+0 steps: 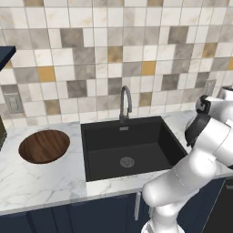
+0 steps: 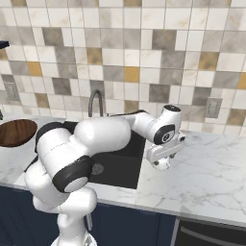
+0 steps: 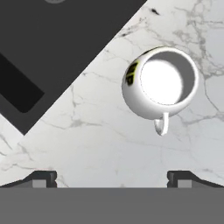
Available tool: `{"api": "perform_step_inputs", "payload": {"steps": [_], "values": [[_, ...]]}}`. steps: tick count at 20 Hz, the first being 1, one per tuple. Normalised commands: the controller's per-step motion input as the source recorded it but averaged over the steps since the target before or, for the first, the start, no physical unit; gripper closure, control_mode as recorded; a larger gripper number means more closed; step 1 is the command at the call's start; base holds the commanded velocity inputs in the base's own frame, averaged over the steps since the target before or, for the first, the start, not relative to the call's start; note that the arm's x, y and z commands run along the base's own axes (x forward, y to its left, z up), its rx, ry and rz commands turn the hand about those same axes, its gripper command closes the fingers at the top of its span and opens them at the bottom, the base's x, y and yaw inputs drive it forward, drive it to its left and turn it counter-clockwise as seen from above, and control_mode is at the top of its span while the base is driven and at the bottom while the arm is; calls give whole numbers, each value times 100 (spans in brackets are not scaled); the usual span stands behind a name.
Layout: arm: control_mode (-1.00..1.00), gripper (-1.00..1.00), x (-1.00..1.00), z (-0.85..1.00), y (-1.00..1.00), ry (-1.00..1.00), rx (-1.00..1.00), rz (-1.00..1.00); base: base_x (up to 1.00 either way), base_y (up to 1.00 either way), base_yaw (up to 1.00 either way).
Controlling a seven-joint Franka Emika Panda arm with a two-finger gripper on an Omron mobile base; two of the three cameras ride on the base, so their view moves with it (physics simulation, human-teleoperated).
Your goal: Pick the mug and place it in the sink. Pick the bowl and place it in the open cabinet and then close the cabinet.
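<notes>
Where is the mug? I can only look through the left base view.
Observer: In the hand view, the mug stands on the white marble counter, mouth up, a little way off the sink.
Operator: Is the end effector holding it?
Observer: No. The end effector is open, and its fingertips are clear of the mug.
Operator: Which way does the handle point?
Observer: In the hand view, the handle points toward the bottom of the picture, the side where the fingertips are.
</notes>
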Motion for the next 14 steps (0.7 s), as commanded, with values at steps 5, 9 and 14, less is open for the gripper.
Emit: {"api": "perform_step_inputs", "payload": {"steps": [5,9,14], "values": [[-100,-100,9,-14,-12,0,0,0,0,0,0],[-100,-100,0,-11,-8,0,0,0,0,0,0],[-100,-100,4,-14,-3,0,0,2,0,0,0]]}}
